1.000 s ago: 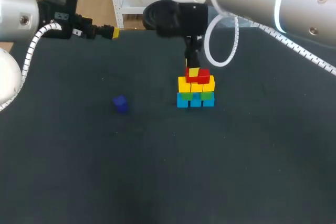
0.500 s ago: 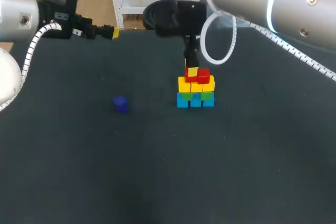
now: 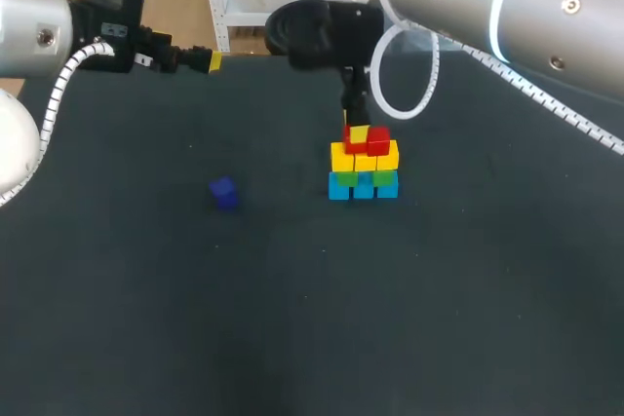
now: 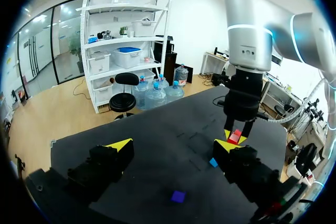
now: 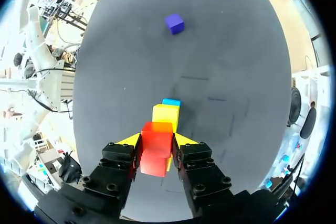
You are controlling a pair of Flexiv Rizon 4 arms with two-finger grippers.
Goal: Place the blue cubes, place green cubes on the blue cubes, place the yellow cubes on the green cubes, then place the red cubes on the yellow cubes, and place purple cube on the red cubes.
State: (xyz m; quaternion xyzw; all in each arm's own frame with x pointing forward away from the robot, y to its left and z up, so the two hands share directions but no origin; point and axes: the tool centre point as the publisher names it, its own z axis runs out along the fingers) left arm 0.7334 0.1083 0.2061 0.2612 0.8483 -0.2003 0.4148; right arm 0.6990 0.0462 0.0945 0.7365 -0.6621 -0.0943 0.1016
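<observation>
Hardly any movement to call: your right arm has edged slightly left over the last second, while the stack and the loose purple cube have stayed put. Right now you've got the red cube (image 5: 156, 157) clamped between the fingers of your right gripper (image 5: 157, 140), sitting at the top of the stack just above the yellow cubes (image 3: 364, 159). Under those come the green cubes (image 3: 382, 178), then the blue cubes (image 3: 363, 189) on the dark table (image 3: 439, 319). The purple cube (image 3: 223, 192) lies alone on the table, well apart from the stack on your left side. Your left gripper (image 4: 173, 145) hovers over the far left edge of the table, fingers wide apart, holding nothing.
</observation>
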